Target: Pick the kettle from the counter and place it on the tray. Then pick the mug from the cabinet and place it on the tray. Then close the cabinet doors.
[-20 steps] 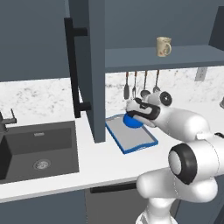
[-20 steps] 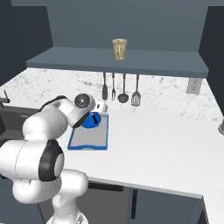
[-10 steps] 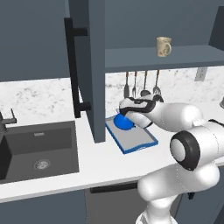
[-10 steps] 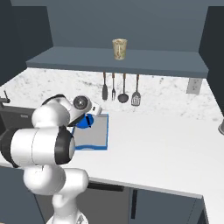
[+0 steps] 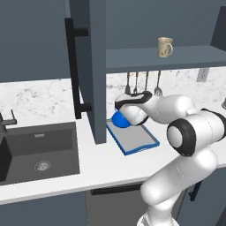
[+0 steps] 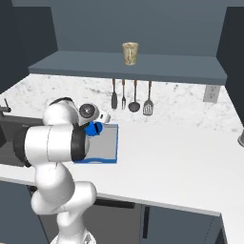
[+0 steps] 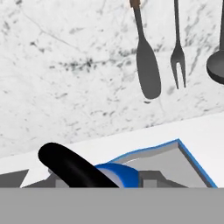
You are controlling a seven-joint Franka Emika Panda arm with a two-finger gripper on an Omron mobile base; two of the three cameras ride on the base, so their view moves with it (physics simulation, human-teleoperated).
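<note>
The bench runs the width of both base views, white with grey speckles, its near edge in view and its left part taken by a dark sink whose far end leaves the picture. Above it the cabinet stands with its shelf exposed; in the left base view one of the cabinet doors swings out edge-on toward the camera, hiding the wall behind it, and its top is cropped. The arm's white links cover much of the tray, so that from the left its far end is hidden, and from the right its left rim is hidden behind the elbow. The kettle sits at the tray's far end beside the wall, showing as a patch of blue under the wrist; its spout cannot be made out, and in the hand view a slice of blue and the thick black handle rise at the bottom edge. The tool is down at the kettle, but its fingers are lost behind the wrist and the kettle, so I cannot tell whether it grips the kettle or stands open. The mug stands on the cabinet shelf, well apart. Four utensils hang on the wall; their tops are cut off in the hand view.
</note>
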